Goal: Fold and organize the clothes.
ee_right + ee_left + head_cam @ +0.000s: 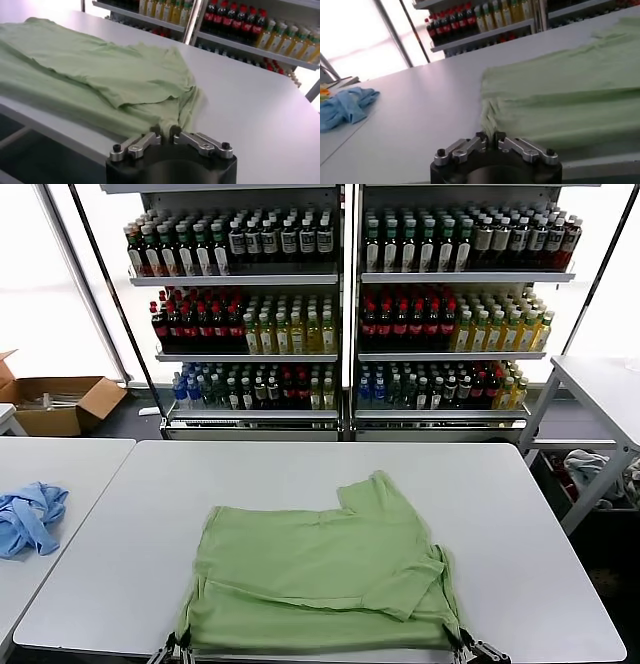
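– Jaws first: can you see how they stand?

– Not really. The left gripper (490,136) sits at the counter's (300,469) near edge, right at the near left corner of the green shirt (320,569). The right gripper (165,131) is at the same edge, at the shirt's near right corner. Whether either pair of jaws is clamped on the cloth or has let go, I cannot tell from where I stand.

– And the shirt itself?

– It lies on the near half of the counter, about midway between the left and right edges. It is doubled over, with the upper layer's edge running crosswise just short of the near edge. The cloth is bunched at both near corners, and a sleeve points toward the far edge.

– Anything else around?

– A crumpled light blue garment (28,517) is on the neighbouring counter (70,459) to the left, well apart from the shirt. Farther back on that side a cardboard box (60,404) stands open. Behind it all are shelves (345,359) packed with rows of bottles (250,334).
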You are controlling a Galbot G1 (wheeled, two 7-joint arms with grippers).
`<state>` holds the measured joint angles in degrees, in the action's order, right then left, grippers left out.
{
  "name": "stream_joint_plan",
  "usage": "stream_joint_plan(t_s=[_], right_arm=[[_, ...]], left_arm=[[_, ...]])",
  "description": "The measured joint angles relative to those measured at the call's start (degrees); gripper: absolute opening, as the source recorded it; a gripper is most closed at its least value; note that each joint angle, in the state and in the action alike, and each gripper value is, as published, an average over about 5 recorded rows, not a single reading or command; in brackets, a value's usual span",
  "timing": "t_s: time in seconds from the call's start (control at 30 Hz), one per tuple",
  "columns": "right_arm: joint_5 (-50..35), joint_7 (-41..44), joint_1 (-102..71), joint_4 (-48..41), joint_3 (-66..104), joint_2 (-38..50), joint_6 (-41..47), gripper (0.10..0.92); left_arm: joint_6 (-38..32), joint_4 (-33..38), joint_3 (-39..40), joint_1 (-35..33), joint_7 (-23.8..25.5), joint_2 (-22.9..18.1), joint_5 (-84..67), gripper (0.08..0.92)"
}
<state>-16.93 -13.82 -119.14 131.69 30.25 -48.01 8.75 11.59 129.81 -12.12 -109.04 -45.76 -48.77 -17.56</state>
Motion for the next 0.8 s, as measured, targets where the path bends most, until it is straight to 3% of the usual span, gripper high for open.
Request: stream_joint_plan(t_s=[0.47, 0.63, 0.8], right_arm=[[-3.87, -2.79, -0.95, 8.29, 6.13, -0.79, 1.98, 0.761], [-6.68, -2.47, 7.04, 8.25, 6.27, 0.08, 4.76, 0.820], [-10.52, -1.47, 20.17, 3.51, 3.05, 0.57, 7.35, 0.823]], left_arm=[[0.17, 5.63, -4.80, 1.02, -1.41, 1.26, 2.02, 0.673], [2.54, 8.27, -7.40, 5.52, 0.81, 1.50, -0.89, 0.798], [3.70, 6.61, -7.89, 12.01, 5.85, 0.53, -4.06, 0.822]])
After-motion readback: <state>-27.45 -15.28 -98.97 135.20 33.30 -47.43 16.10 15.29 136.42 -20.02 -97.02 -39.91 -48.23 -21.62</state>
